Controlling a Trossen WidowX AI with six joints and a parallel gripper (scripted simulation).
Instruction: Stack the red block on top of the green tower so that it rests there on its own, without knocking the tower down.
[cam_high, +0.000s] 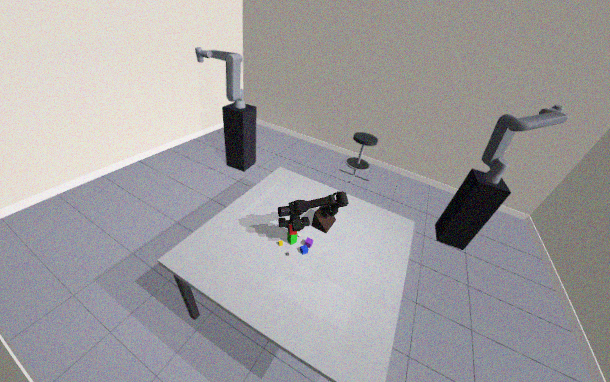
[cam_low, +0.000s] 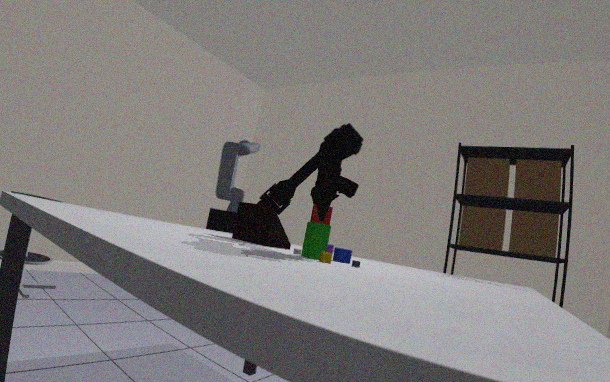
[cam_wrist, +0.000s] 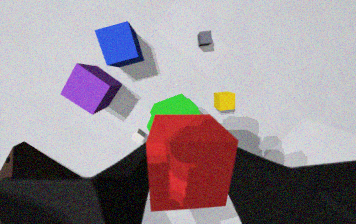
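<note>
The red block (cam_high: 293, 232) (cam_low: 328, 216) (cam_wrist: 194, 172) is between the fingers of my gripper (cam_high: 293, 227) (cam_low: 322, 215) (cam_wrist: 182, 143), which is shut on it. In the exterior view the block's lower edge meets the top of the green tower (cam_high: 293, 239) (cam_low: 316, 241) (cam_wrist: 175, 104), with no gap seen. The tower stands upright. In the wrist view the red block hides most of the tower, and a green part shows past its upper left edge. How well the two are centred is partly hidden.
Near the tower on the table (cam_high: 350, 280) (cam_low: 400, 310) are a purple block (cam_high: 309, 242) (cam_wrist: 86, 89), a blue block (cam_high: 304, 249) (cam_low: 342, 255) (cam_wrist: 117, 44), a small yellow cube (cam_high: 280, 243) (cam_low: 325, 257) (cam_wrist: 224, 101) and a small grey cube (cam_high: 287, 254) (cam_low: 356, 263) (cam_wrist: 204, 38).
</note>
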